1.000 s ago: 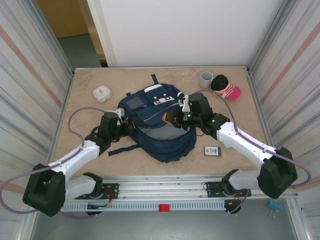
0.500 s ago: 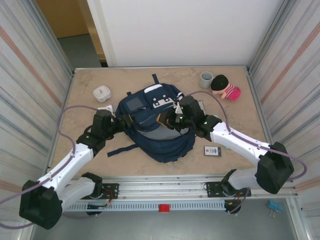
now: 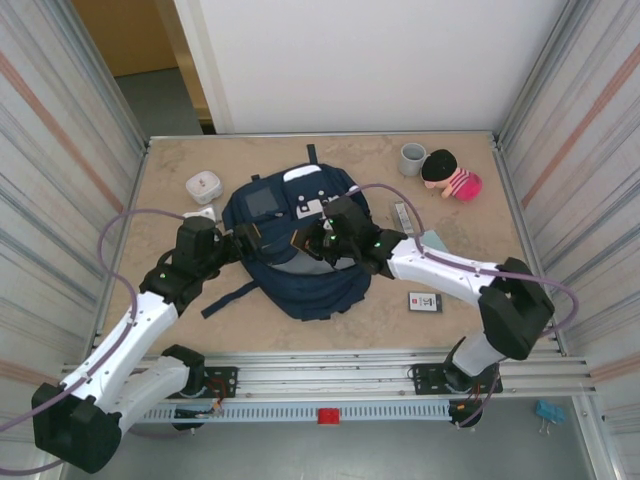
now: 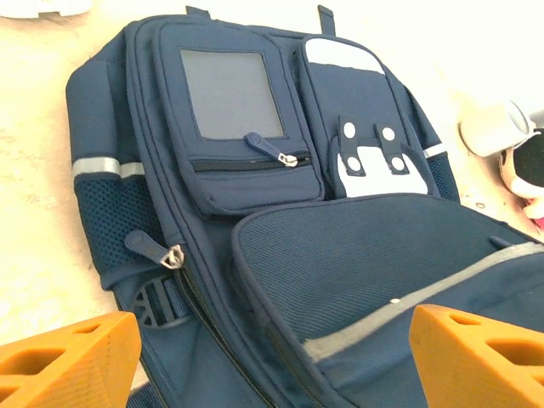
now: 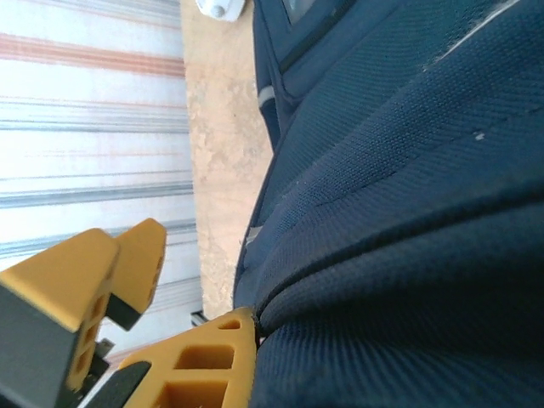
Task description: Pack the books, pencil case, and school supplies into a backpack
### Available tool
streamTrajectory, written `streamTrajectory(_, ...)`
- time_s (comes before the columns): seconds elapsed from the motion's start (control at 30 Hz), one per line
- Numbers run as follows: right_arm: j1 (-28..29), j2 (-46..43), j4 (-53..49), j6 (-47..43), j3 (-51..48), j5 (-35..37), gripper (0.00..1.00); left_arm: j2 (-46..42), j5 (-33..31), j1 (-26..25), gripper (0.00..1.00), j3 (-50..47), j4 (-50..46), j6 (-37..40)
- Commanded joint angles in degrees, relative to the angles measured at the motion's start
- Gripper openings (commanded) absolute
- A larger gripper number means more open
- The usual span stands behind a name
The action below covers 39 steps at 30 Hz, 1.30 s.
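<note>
left gripper (image 4: 272, 344) sits spread wide by the backpack (image 3: 322, 292), right gripper (image 3: 308, 240) presses one finger against its fabric.

A beige, marbled table top (image 3: 250, 160) is enclosed by a left panel (image 3: 60, 180) and a right panel (image 3: 580, 130) of pale corrugated metal, each crossed by a reddish stripe. A plain white wall (image 3: 370, 60) is seen behind it. An orange-brown surface (image 3: 125, 35), possibly a door, is glimpsed at the upper left, beside grey floor (image 3: 165, 100). An aluminium rail (image 3: 330, 385) is fixed along the near edge. Everything is lit softly and evenly.
</note>
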Motion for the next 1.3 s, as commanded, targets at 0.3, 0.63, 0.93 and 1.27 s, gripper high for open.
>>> streamTrajectory(0.3,1.0,7.8,2.1,-11.9,6.0,-5.6,0.23,-1.2,-5.4,0.6,0.86,3.4,-1.0,1.9)
streamTrajectory(0.63,1.8,7.7,4.7,-16.1,3.1,-7.0,0.31,-1.1,-6.5,0.6,0.94,2.4,-0.9,2.8)
streamTrajectory(0.93,4.7,4.0,3.2,-19.7,1.5,-2.3,0.4,-4.0,-7.6,0.6,0.96,1.9,-3.7,4.6)
streamTrajectory(1.27,8.2,0.3,4.1,-21.6,-0.5,0.9,0.55,-9.0,-7.9,0.6,0.98,2.1,-7.6,8.2)
